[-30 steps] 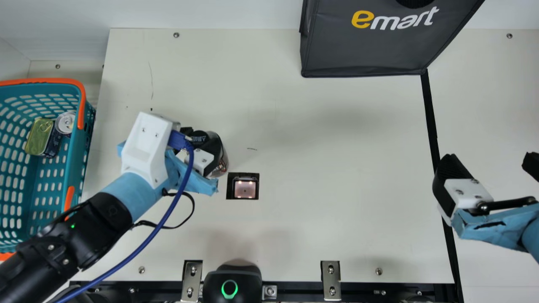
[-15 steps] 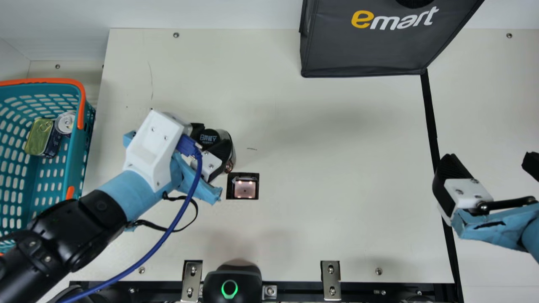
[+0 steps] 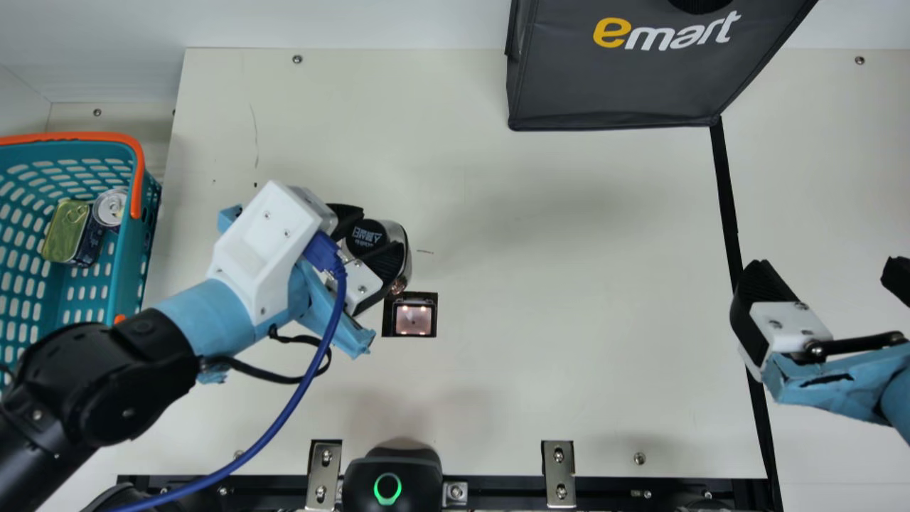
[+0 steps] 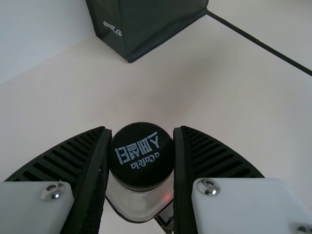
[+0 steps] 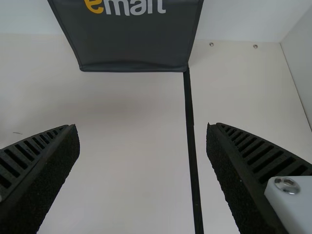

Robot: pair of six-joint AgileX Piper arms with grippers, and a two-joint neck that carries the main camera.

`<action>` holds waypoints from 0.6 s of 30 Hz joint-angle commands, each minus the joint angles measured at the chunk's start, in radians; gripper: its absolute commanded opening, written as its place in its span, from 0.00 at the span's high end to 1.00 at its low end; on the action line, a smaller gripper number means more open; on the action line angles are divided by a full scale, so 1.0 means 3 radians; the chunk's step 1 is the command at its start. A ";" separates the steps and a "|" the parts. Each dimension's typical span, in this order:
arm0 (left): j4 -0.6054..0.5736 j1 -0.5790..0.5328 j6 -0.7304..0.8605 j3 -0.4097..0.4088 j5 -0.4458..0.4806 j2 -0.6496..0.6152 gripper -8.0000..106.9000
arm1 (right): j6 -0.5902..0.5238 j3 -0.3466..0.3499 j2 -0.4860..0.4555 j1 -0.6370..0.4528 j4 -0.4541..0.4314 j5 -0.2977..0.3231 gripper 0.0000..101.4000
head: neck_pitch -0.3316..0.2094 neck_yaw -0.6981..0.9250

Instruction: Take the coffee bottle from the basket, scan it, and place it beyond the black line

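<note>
So the scanner [image 3: 414,318] can maybe see it, the left end effector [image 4: 142,130] squeezes the bottle [image 4: 141,161]; the right one [image 5: 142,127] is open.

The left arm [image 3: 135,370] is being held aslant, the left gripper [image 3: 382,230] being clamped partway closed. The right gripper [image 3: 825,270] is being held spread wide; the right wrist [image 3: 897,400], cut off by the main view's edge, is perhaps being held tilted.
</note>
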 commanded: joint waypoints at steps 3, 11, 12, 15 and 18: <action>-0.0601 0.0146 0.0781 -0.0051 0.0131 0.0029 0.84 | 0.0000 0.0000 0.0000 0.0000 0.0000 0.0000 0.10 | -0.0091 0.0005; -0.1340 0.0539 0.1755 -0.0139 0.0469 0.0131 0.84 | 0.0000 0.0000 0.0000 0.0000 0.0000 0.0000 0.10 | -0.0091 0.0005; -0.1403 0.0582 0.1847 -0.0147 0.0508 0.0146 0.84 | 0.0000 0.0000 0.0000 0.0000 0.0000 0.0000 0.10 | -0.0091 0.0005; -0.1600 0.0720 0.2133 -0.0162 0.0627 0.0196 0.84 | 0.0000 0.0000 0.0000 0.0000 0.0000 0.0000 0.10 | -0.0091 0.0005; -0.1778 0.0839 0.2392 -0.0163 0.0744 0.0244 0.84 | 0.0000 0.0000 0.0000 0.0000 0.0000 0.0000 0.10 | -0.0091 0.0005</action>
